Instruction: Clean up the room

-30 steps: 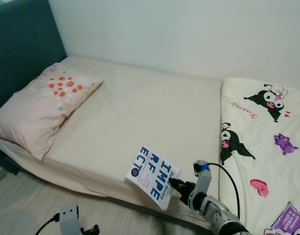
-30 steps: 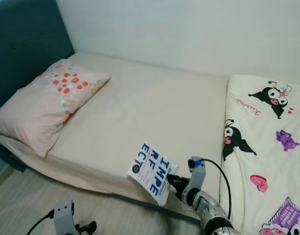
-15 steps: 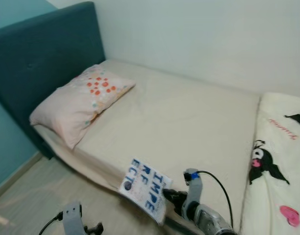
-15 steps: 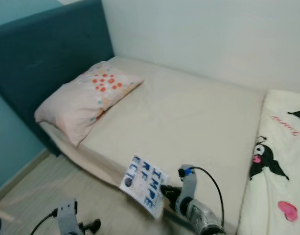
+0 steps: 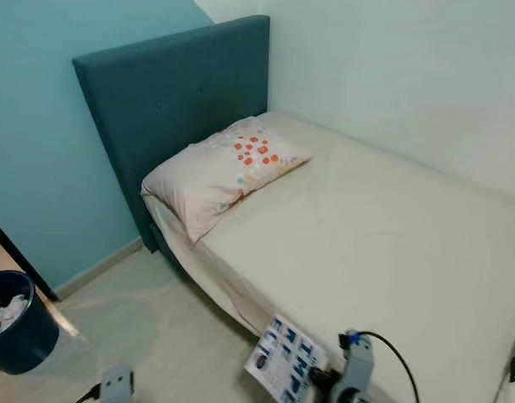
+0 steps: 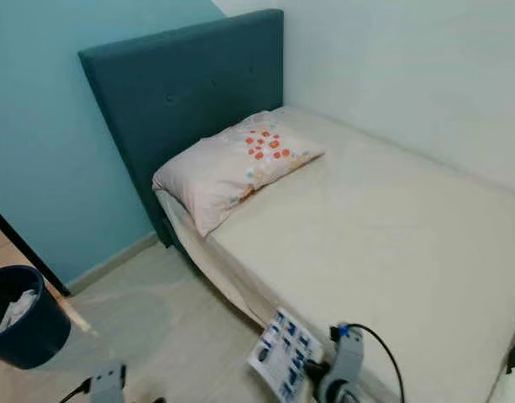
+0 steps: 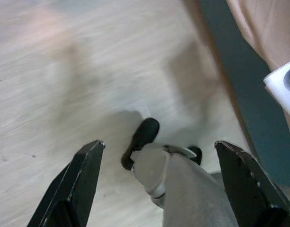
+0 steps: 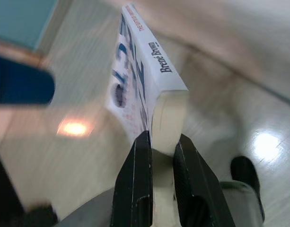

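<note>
Beside the bed (image 5: 391, 252), we carry the book (image 8: 149, 101) pinched in our right gripper (image 8: 159, 151) jaws for tidying, our left gripper (image 7: 159, 156) jaws wide and idle.

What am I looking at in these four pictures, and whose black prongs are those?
They belong to a walking humanoid robot tidying a bedroom. Two pictures come from the cameras in its head, looking down at a bed with a pillow against a teal headboard, and a dark blue bin on the floor. The other two come from cameras on its wrists, looking along each hand's two black fingers. The right hand is shut on a book, white with blue print, which also shows low in the head pictures near the bed's edge. The left hand hangs open over the pale floor, holding nothing.
</note>
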